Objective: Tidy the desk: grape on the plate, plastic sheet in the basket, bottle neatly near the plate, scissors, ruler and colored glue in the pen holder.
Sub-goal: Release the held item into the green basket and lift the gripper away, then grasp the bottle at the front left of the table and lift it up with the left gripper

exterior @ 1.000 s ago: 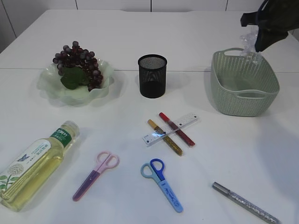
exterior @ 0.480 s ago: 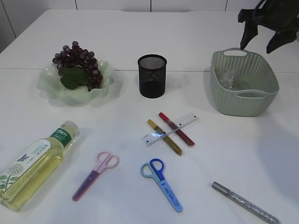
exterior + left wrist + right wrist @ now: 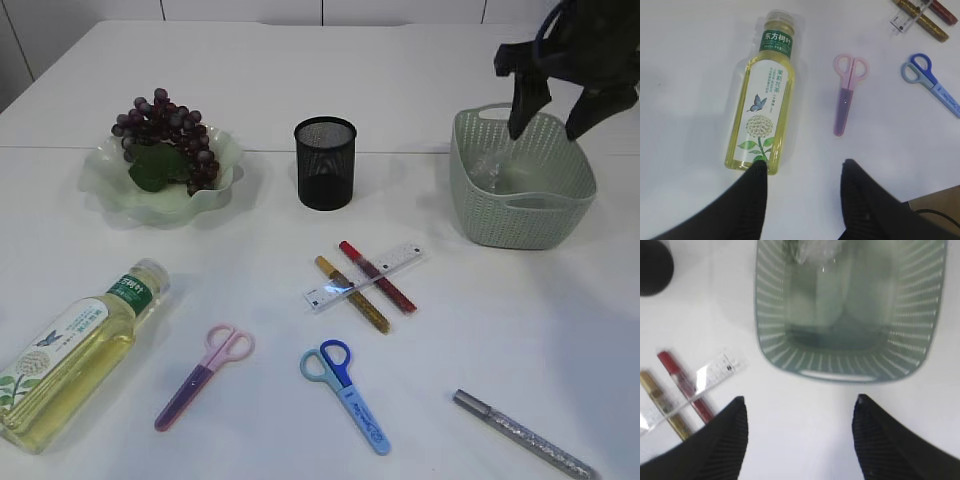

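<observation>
A: Left to right, pls. Where's the clear plastic bottle of yellow tea?

B: Lying flat on the white table, front-left, cap pointing away w/ long axis running near-to-far. Left gripper hangs high above the table, back from its base, fingers apart, nothing in them.

A: So left arm's nearer?

B: I'd say so. Bottle sits straight ahead of that claw, well apart from the pale green wavy plate holding the purple grape bunch.

A: And far right?

B: Right gripper is over the grey-green woven basket, fingers spread, empty. Crumpled clear plastic sheet lies inside.
</observation>
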Available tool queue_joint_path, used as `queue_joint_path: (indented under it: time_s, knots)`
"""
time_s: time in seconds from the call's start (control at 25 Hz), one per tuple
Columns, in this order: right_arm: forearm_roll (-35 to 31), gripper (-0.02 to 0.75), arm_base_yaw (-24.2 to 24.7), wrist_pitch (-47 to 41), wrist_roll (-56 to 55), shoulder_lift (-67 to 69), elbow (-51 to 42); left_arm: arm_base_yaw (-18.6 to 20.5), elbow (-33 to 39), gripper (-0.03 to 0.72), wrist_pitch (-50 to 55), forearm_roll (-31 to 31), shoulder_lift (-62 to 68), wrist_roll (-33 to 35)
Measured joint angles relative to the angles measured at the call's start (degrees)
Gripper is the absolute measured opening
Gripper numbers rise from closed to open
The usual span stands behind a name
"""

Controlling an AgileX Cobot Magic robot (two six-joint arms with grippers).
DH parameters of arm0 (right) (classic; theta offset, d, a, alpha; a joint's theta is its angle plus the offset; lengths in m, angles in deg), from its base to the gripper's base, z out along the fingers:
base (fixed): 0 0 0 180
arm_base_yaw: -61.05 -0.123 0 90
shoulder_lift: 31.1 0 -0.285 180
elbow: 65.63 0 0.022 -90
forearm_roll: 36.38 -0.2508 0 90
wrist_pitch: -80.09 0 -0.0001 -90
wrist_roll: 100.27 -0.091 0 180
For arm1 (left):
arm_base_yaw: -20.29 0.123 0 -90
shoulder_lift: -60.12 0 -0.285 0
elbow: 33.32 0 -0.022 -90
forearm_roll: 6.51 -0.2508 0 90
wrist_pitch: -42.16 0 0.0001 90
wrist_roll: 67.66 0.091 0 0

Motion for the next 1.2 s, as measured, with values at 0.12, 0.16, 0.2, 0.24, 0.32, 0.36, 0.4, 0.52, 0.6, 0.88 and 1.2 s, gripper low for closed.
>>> queue_joint_path:
  time_s: [0.12,0.16,0.2,0.24,0.32,0.36,0.4,0.52,0.6,0.88,1.2]
  knots:
    - [0.76,0.511,-2.53,0.00,0.32,-4.16,-6.44,0.00,0.00,0.354,-0.37,-1.32,0.00,0.00]
    - [0.99,0.511,-3.55,0.00,0.60,-5.43,-8.17,0.00,0.00,0.353,-0.47,-2.05,0.00,0.00]
    - [1.35,0.510,-4.58,0.00,0.77,-6.53,-9.55,0.00,0.00,0.353,-0.47,-2.79,0.13,0.00]
    - [1.67,0.510,-5.42,0.00,0.98,-7.50,-10.60,0.00,0.00,0.354,-0.47,-3.54,0.64,0.00]
    - [2.17,0.510,-7.20,0.00,1.08,-9.11,-12.21,0.00,0.00,0.354,-0.47,-4.67,2.57,0.00]
    - [2.59,0.510,-7.98,0.00,1.12,-9.98,-13.13,0.00,0.00,0.353,-0.82,-5.13,3.91,0.00]
    - [2.59,0.510,-8.46,0.00,1.21,-10.63,-13.92,0.00,0.00,0.353,-1.20,-5.37,5.13,0.14]
    - [2.59,0.510,-9.65,0.00,1.72,-12.79,-17.33,0.00,-0.92,0.353,-2.15,-6.06,10.48,1.85]
    - [2.59,0.510,-9.88,0.00,2.13,-14.40,-20.01,0.00,-3.41,0.353,-2.15,-6.84,14.40,2.46]
    - [2.89,0.510,-9.88,0.11,2.66,-22.31,-31.01,0.00,-16.57,0.354,6.12,-7.76,30.55,6.83]
    - [2.89,0.510,-9.88,0.11,3.28,-32.45,-38.48,-0.68,-23.56,0.435,10.86,-8.10,43.41,12.71]
